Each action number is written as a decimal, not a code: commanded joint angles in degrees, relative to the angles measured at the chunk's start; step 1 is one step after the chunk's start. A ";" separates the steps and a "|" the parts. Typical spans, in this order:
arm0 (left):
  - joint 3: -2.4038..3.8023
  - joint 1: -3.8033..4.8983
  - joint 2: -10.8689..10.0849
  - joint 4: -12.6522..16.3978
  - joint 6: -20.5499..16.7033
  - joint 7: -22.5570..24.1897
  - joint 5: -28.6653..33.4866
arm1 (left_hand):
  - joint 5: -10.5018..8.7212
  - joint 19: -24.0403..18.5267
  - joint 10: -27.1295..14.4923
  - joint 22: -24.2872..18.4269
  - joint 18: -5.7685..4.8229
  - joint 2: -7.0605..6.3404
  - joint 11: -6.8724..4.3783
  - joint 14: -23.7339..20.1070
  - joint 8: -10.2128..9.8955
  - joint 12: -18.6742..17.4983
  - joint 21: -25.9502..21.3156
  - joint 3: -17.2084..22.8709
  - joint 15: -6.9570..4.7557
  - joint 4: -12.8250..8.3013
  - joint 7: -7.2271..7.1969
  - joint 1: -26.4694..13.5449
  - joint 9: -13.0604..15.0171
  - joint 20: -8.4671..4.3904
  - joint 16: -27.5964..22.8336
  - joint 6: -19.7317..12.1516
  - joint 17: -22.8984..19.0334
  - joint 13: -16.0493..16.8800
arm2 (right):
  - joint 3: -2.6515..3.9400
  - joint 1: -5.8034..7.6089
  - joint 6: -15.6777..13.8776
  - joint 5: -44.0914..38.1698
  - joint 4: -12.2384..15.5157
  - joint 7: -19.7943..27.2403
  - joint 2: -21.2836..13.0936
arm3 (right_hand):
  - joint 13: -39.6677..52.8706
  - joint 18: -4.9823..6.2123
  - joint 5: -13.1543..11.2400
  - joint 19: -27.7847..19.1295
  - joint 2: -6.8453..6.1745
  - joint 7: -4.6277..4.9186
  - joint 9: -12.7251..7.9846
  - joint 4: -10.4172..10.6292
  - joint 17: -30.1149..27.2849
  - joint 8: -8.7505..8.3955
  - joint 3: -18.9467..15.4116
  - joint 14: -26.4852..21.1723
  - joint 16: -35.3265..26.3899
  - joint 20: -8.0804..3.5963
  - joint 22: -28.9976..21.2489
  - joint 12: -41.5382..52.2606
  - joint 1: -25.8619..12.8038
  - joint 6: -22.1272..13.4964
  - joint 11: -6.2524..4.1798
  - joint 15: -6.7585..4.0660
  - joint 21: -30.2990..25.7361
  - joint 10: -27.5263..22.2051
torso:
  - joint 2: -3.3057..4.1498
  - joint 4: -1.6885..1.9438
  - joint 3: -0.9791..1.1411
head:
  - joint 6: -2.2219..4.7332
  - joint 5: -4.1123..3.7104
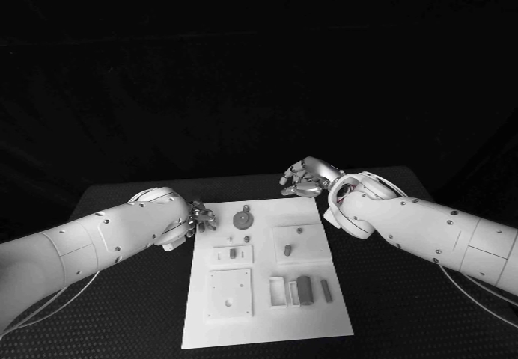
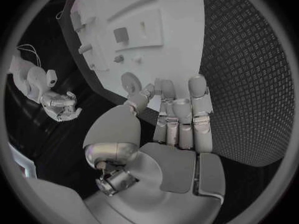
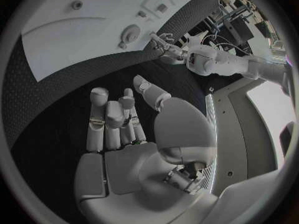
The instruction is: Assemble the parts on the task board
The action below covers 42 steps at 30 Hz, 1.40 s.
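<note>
Head view looks obliquely down at the task board (image 1: 264, 277). Each wrist view sits close behind its own palm; both share the board's far end.

1. A black worktop (image 1: 129, 314) with a fine dimpled, mesh-like surface carries the scene.
2. A white task board (image 1: 270, 329) lies flat on the middle of the worktop, its long side running away from the robot.
3. Thin pale cables (image 1: 60, 303) trail over the worktop's near left part, and another cable (image 1: 475, 295) crosses its near right part.
</note>
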 commanded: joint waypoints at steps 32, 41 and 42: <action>-2.83 0.09 -9.25 20.79 -4.70 -3.77 -9.91 | 0.31 2.00 1.88 1.25 1.00 0.29 -0.53 2.47 2.49 0.62 1.31 0.56 -2.14 0.22 0.20 1.46 1.72 -0.78 1.05 2.09 0.35 -0.15 | 0.03 0.03 0.59 -0.25 0.80 0.22 -0.71 | -0.07 1.70 -0.25 0.20 -0.18 0.29 0.12 0.28 -0.08 -0.25 0.03 -0.42 -0.25 -0.10 0.99 0.34 -0.54 0.01 0.11 0.07 -0.04 -0.27 | 0.07 -0.01 -0.06 | -0.20 0.54; -4.03 0.02 -8.77 20.89 -4.46 -3.99 -10.22 | 0.31 2.10 1.99 1.24 0.91 0.21 -0.58 2.55 2.59 0.63 1.39 0.62 -2.19 0.35 0.15 1.41 1.72 -0.74 1.10 2.16 0.38 -0.18 | 0.03 0.02 0.66 -0.25 0.86 0.19 -0.75 | -0.07 1.70 -0.25 0.19 -0.21 0.29 0.13 0.25 -0.08 -0.26 0.06 -0.42 -0.25 -0.10 0.99 0.34 -0.50 0.01 0.11 0.07 -0.05 -0.28 | 0.14 -0.07 -0.04 | -0.28 0.53; -4.05 0.00 -8.71 20.82 -4.37 -4.00 -10.23 | 0.31 2.10 1.99 1.24 0.90 0.21 -0.59 2.56 2.59 0.63 1.40 0.62 -2.20 0.36 0.15 1.41 1.72 -0.74 1.10 2.16 0.38 -0.18 | 0.03 0.02 0.67 -0.25 0.86 0.20 -0.75 | -0.07 1.70 -0.25 0.19 -0.21 0.29 0.13 0.24 -0.09 -0.26 0.06 -0.42 -0.26 -0.10 0.99 0.34 -0.50 0.01 0.11 0.07 -0.05 -0.28 | 0.14 -0.07 -0.04 | -0.27 0.48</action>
